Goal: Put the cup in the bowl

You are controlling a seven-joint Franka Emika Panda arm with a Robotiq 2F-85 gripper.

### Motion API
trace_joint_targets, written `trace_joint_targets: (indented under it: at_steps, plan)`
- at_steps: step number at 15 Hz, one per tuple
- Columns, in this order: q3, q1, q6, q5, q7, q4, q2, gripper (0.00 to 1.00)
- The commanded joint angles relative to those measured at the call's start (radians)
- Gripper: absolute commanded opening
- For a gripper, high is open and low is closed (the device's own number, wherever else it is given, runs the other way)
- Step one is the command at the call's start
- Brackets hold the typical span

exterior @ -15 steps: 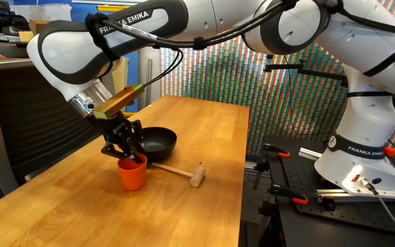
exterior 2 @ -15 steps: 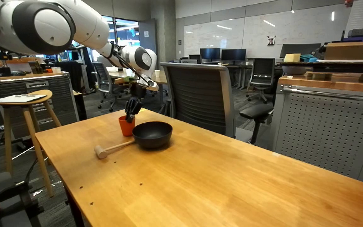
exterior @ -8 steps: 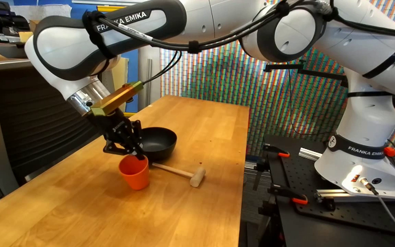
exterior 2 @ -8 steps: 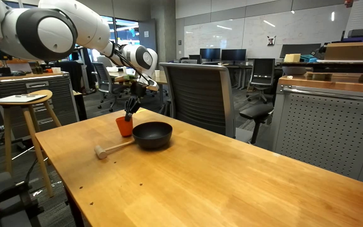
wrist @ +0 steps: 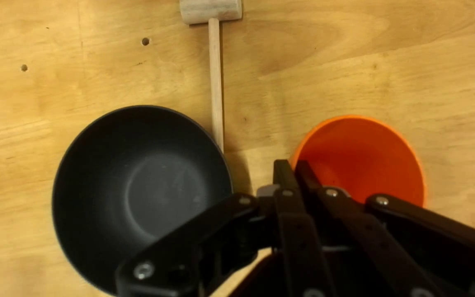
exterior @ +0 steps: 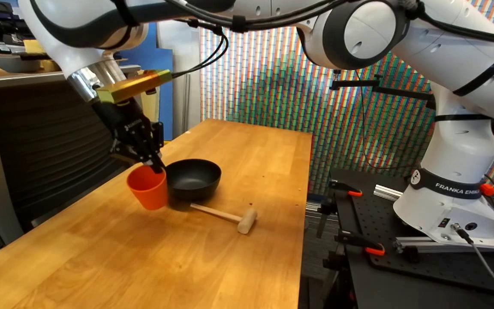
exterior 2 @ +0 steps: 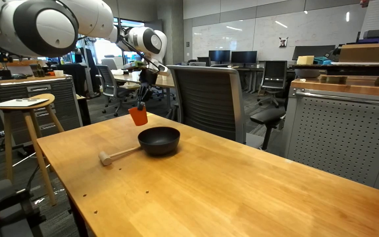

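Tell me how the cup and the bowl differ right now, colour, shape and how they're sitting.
Colour: the cup is orange, the bowl black.
Shape: the cup is narrow and tall for its width; the bowl is wider and shallower.
Pose: the cup hangs tilted off the table, its rim pinched in the gripper; the bowl sits level on the table.
Shared: both are round, open-topped and narrow toward the base.
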Motion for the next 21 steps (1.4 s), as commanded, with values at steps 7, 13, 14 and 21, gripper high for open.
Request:
trace_joint_targets:
  at_steps: [7,13,14,21]
  plan:
    - [-0.023,-0.14,0.02,0.053,0.333,-0.043,-0.056,0.01]
    - [0.007,-0.234,0.065,0.153,0.444,-0.138,-0.049,0.01]
    - [0.01,-0.244,0.078,0.172,0.436,-0.161,-0.048,0.01]
    - [0.028,-0.282,0.177,0.254,0.377,-0.326,-0.074,0.38]
